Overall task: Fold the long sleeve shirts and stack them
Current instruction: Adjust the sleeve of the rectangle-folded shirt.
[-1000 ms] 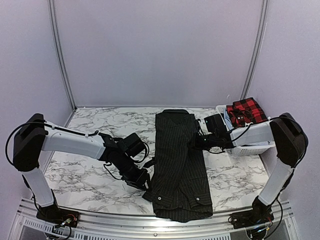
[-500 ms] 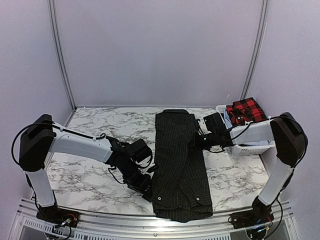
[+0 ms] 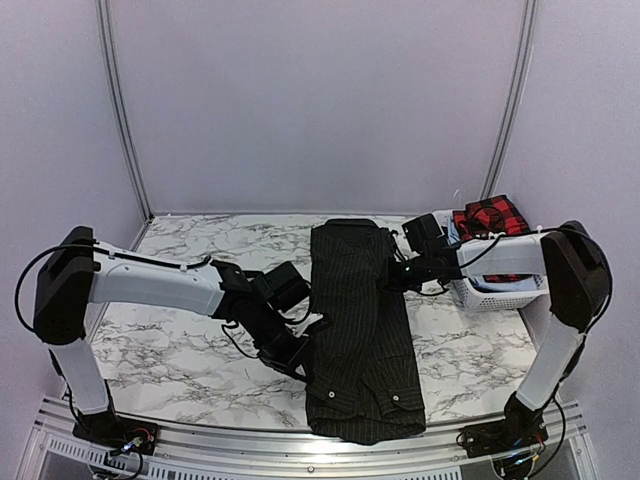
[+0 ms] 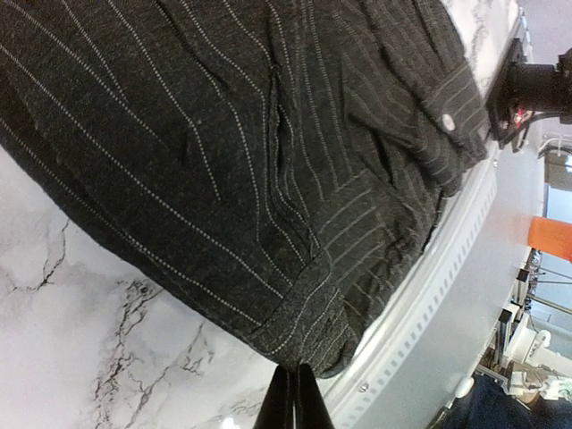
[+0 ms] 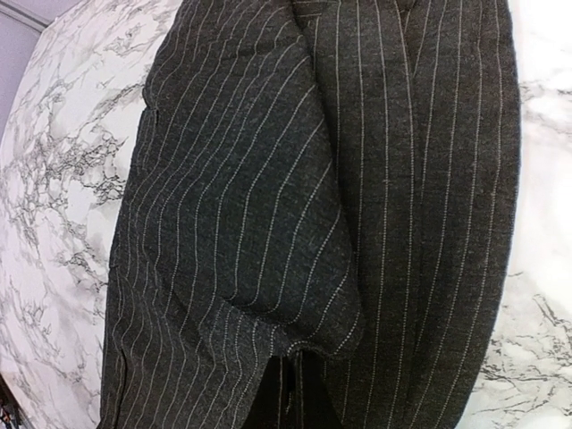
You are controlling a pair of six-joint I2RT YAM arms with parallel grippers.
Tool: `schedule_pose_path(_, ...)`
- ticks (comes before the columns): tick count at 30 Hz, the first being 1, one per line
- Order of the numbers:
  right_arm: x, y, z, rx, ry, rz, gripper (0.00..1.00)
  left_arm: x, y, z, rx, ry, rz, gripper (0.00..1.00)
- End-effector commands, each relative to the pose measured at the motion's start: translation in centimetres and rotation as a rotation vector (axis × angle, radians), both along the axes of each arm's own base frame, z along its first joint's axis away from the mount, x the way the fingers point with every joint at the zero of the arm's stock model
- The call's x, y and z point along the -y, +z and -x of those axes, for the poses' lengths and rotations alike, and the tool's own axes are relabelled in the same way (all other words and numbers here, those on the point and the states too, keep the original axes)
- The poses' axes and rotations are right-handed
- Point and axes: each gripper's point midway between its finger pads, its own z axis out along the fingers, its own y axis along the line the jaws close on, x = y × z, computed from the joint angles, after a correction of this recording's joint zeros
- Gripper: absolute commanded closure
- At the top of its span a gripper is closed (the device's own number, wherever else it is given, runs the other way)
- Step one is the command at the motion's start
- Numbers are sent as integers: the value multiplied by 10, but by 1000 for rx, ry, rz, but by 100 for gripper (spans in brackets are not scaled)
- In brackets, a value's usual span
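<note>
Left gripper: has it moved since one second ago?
Yes. The left gripper has shifted a little to the right, toward the black shirt, judged against the marble table.

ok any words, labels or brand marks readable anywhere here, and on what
None can be read. The black pinstriped shirt shows only stripes and plain buttons. The red-and-black checked shirt and white basket show no lettering. The clutter beyond the table in the left wrist view is too blurred.

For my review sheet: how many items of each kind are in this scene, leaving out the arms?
Shirts: 2 (black pinstriped cloth shirt, red-and-black checked cloth shirt)
Baskets: 1 (white plastic lattice basket)
Total: 3
</note>
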Motion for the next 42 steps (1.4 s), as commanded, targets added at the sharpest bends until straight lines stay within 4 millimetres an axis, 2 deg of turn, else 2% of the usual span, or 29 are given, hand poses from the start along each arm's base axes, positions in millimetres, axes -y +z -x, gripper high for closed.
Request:
schedule_pose_path(1,15,2,-12,25,-27,105,100,12,39,9,-29,-22,93,100)
schedule_pose_path(4,20,0,-13,24,-34,142,100,16,43,13,-38,-36,106,100)
schedule_pose_path(12,22,-10,-16,10,-30,179,100,23,40,19,-71,-47,113,100)
schedule_pose_path(14,23,-12,-16,6,-30,188,91,21,34,18,-71,-43,97,100)
schedule_pose_path(18,27,-4,-11,22,-30,194,69,9,8,12,-43,-1,11,76)
schedule_pose_path(19,27,1,-10,32,-30,192,65,6,5,12,-36,4,-3,74)
schedule_pose_path(23,25,25,7,75,2,173,59,4,-1,11,-31,6,-18,72)
schedule_pose_path(26,8,38,35,102,92,156,58,5,-3,11,-33,4,-22,75)
schedule_pose_path(31,-27,42,110,99,304,147,58,2,-4,7,-6,15,-34,74)
schedule_pose_path(36,-55,38,188,95,502,131,60,-12,-7,-4,49,76,-74,63)
schedule_pose_path(42,-84,33,248,95,665,110,62,-20,-12,-10,72,121,-95,52)
